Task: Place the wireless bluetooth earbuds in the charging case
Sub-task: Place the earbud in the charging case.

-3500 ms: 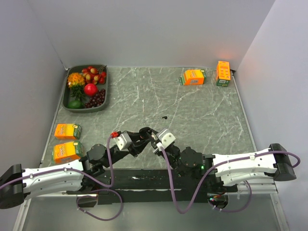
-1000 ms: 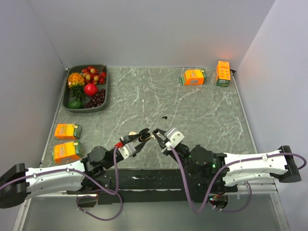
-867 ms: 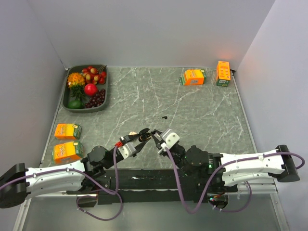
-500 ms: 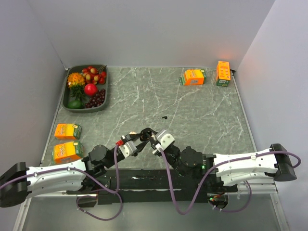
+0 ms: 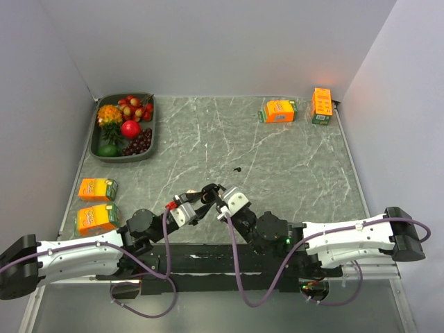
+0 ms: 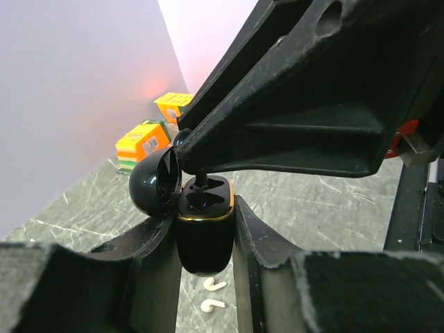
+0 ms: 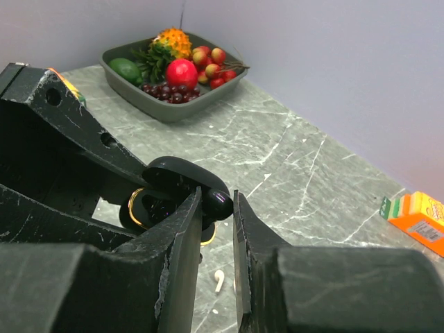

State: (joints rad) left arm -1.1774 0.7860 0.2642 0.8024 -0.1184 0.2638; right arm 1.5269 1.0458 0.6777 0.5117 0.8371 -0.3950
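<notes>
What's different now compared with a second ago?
The right end effector, gripping a black earbud, swung left from beside the open charging case to just above it. The left end effector kept hold of the case. The fruit tray and orange cartons stayed put.

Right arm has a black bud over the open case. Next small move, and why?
Probably ease the right gripper straight down a little without releasing. The black earbud is pinched right at the mouth of the open charging case, apparently not yet seated, and the left gripper clamps the case from both sides.
</notes>
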